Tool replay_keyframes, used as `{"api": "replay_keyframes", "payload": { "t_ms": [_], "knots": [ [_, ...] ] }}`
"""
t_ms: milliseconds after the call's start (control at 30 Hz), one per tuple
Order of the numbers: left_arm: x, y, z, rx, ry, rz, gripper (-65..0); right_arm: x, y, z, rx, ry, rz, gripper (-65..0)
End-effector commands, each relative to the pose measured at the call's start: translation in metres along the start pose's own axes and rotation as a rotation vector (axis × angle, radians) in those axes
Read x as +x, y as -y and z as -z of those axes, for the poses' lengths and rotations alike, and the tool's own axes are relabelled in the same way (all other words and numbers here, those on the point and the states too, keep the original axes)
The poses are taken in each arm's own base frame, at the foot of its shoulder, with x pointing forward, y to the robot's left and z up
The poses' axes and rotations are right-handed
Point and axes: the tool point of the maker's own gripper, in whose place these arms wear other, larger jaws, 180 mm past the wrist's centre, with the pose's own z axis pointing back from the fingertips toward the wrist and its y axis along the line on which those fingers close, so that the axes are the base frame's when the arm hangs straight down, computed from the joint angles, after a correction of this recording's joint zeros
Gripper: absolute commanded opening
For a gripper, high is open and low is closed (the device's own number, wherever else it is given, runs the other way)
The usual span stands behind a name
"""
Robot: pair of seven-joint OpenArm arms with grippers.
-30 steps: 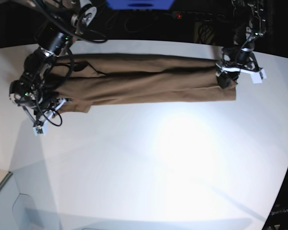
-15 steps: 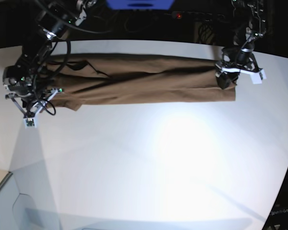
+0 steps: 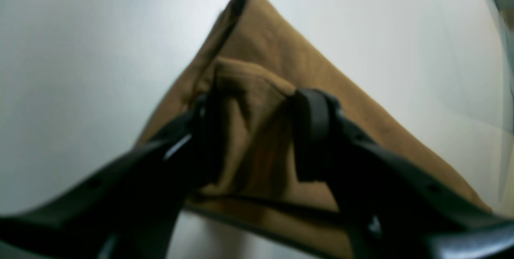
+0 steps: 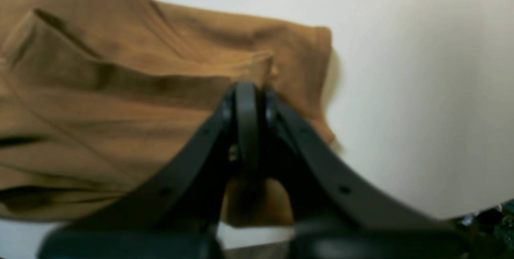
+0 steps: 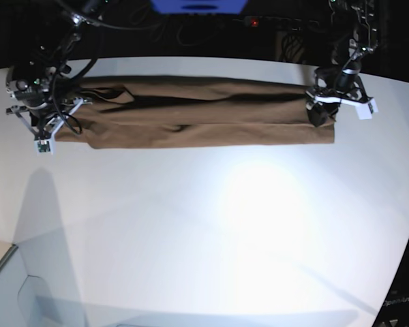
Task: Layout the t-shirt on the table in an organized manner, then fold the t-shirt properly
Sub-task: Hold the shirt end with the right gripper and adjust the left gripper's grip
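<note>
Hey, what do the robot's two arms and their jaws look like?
Both arms are black with loose black cables along them. The left gripper and right gripper each carry white brackets at the wrist. Up close, the jaws are matte black, curved, with small holes.

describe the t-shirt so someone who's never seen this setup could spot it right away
Start from the big glossy white table and look along its far edge. The brown t-shirt lies there as one long band, its ends under the left gripper and right gripper. It is the only cloth, plain and unprinted.
</note>
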Motion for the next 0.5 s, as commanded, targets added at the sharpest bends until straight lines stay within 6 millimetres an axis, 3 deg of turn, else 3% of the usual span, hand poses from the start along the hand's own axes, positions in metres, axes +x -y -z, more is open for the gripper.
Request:
{"api": "replay_keyframes", "payload": {
  "t_ms": [0, 267, 467],
  "knots": [
    [-0.004, -0.005, -0.003, 0.019, -0.022, 0.003, -36.8, 0.007, 0.002, 0.000, -0.004, 0.024, 0.006, -65.0],
    [0.001, 0.001, -0.007, 0.003, -0.011, 0.017, -23.8, -0.002, -0.008, 0.018, 0.064, -0.003, 0.037, -65.0],
    [0.016, 0.016, -0.014, -0.036, 0.025, 0.039, -22.7, -0.008, -0.014, 0.025, 0.102, -0.016, 0.055, -65.0]
  ]
}}
